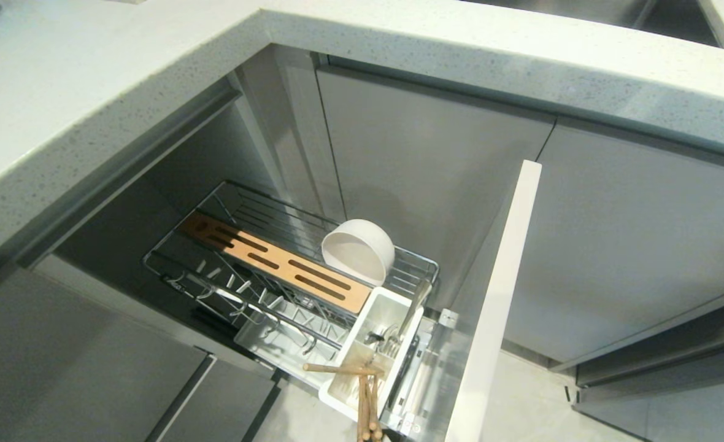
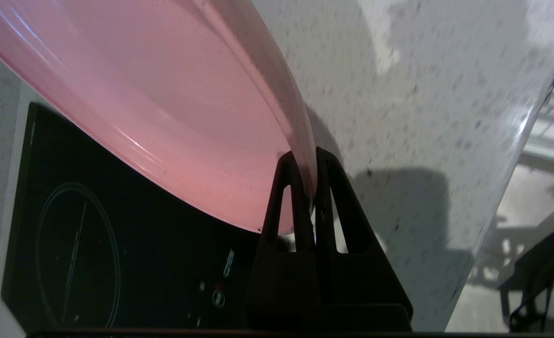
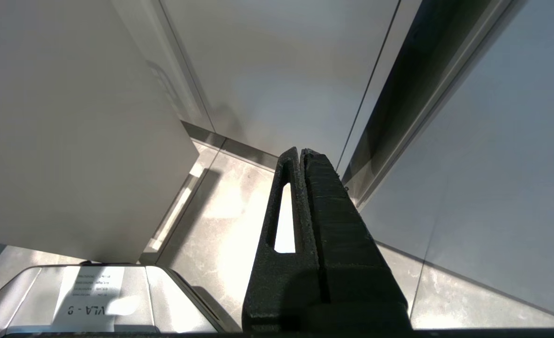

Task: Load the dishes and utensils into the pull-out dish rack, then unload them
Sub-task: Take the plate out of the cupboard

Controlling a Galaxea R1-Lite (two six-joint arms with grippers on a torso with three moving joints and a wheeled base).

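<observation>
Your left gripper (image 2: 311,188) pinches the rim of the pink plate (image 2: 164,108), its 2 black fingers (image 2: 291,197) closed tight on the edge. The plate hangs tilted above a speckled grey countertop (image 2: 422,94) and a black induction hob (image 2: 94,244) set into it. Neither arm shows in your head view, so the plate is out of sight there.

In the head view, the pull-out dish rack (image 1: 288,276) stands drawn out from the corner cabinet below the countertop (image 1: 92,92), its pale cabinet front (image 1: 497,294) edge-on at the right. The cream-white bowl (image 1: 359,250) sits on its side in the wire basket, its opening turned toward the slotted wooden strip (image 1: 276,261), which it touches. The plate prongs (image 1: 239,294) on the near side of the strip hold nothing. In the white cutlery tub (image 1: 371,350), the metal spoon (image 1: 408,316) leans against the rim at the far end. The chopsticks (image 1: 365,399) occupy the near end of the tub, 1 lying crosswise on its rim and others pointing out toward you.

Your right gripper (image 3: 303,155) hangs low beside the cabinet fronts, pointing at the pale floor (image 3: 230,211), its fingers pressed together on nothing.
</observation>
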